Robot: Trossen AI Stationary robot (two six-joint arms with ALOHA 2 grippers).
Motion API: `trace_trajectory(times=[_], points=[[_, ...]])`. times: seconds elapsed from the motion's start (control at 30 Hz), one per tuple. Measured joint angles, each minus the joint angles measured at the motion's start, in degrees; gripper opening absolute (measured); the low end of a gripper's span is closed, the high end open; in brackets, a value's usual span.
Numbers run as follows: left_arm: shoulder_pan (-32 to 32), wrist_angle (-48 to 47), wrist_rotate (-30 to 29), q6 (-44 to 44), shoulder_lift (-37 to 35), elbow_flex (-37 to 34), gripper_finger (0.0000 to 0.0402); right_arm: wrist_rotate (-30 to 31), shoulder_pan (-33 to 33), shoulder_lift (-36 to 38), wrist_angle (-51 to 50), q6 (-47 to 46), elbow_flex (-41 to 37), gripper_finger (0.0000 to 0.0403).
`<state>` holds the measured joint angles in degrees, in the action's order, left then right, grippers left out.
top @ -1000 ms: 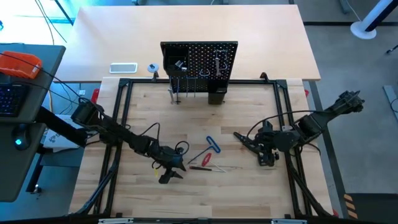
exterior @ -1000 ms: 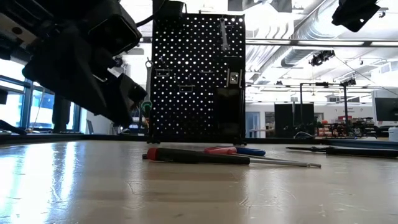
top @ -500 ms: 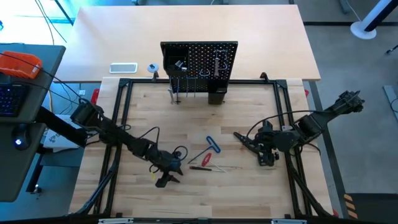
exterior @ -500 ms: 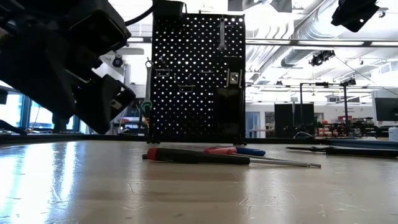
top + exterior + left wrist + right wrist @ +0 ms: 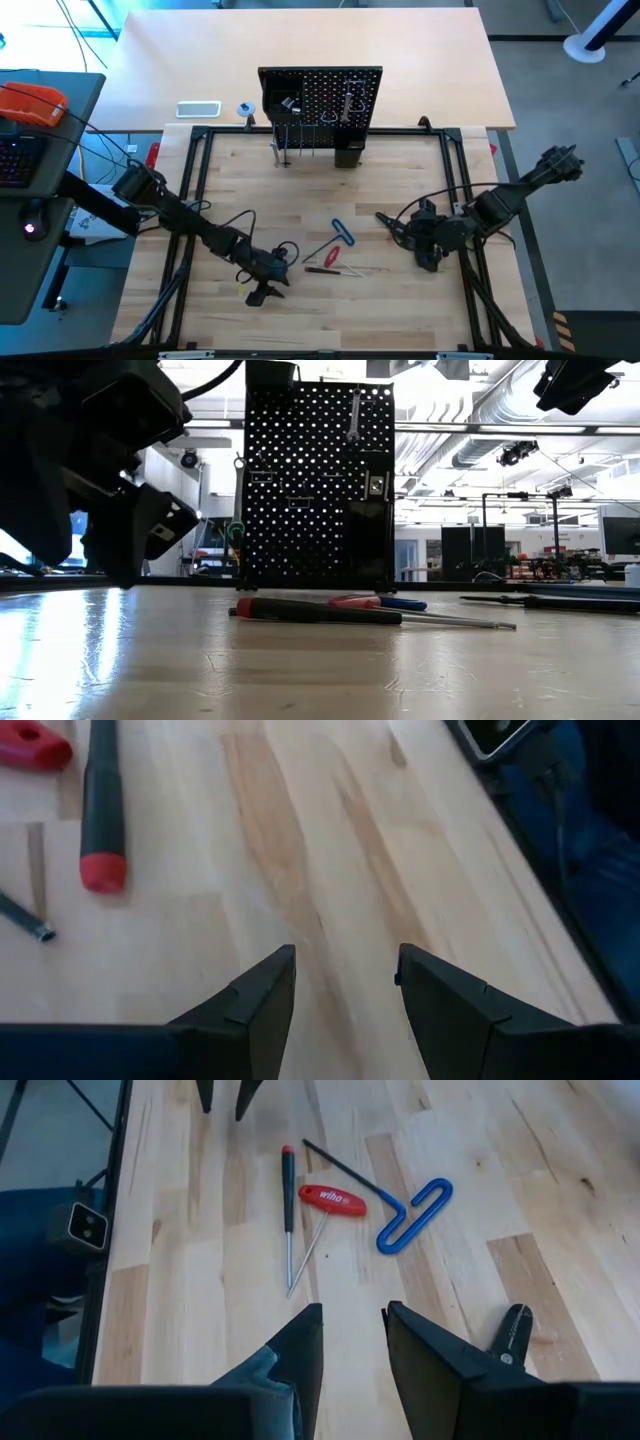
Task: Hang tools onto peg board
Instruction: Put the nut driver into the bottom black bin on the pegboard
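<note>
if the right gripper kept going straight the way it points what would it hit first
Probably the red-handled tool among the tools lying ahead of the right gripper; its open fingers aim across bare table toward it. Depth is unclear, so it could meet the table first.

I can read only one text: the white word "wiha" on the red handle (image 5: 333, 1201) of the T-shaped tool that lies on the table (image 5: 200, 1300), seen in the right wrist view. In the other views I find no label, number or sign that I can read.
</note>
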<state>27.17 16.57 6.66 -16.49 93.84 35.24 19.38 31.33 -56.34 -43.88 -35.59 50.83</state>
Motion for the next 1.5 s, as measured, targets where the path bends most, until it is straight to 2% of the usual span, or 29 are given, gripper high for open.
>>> trace_trajectory(times=[0.33,0.57,0.73,1.03,1.27,1.4,1.5], points=[[0.25,-3.12,-2.49,0.06,0.00,-0.02,0.0172,0.66,1.50,-0.85,0.09,-0.20,0.00,0.0108],[0.45,-0.51,-3.43,0.09,0.00,-0.02,0.0172,3.06,2.95,-2.75,2.71,0.58,0.02,0.0108],[1.45,4.88,-6.32,2.90,0.00,-0.02,0.0172,3.17,3.89,-6.71,6.92,2.49,0.02,0.0108],[1.45,6.24,-14.69,8.54,0.00,-0.02,0.0172,4.36,4.09,-15.83,13.03,4.56,0.02,0.0108],[-0.77,9.06,-15.02,10.78,1.18,-0.02,0.0172,4.37,4.09,-22.26,19.50,6.23,0.02,0.0108],[-1.71,13.68,-12.49,12.14,6.03,0.52,0.0172,4.29,4.09,-25.42,22.56,7.44,0.02,0.0108],[-1.72,13.78,-14.29,13.58,9.17,2.16,0.0172,4.12,4.09,-26.98,24.17,7.43,0.02,0.0108]])
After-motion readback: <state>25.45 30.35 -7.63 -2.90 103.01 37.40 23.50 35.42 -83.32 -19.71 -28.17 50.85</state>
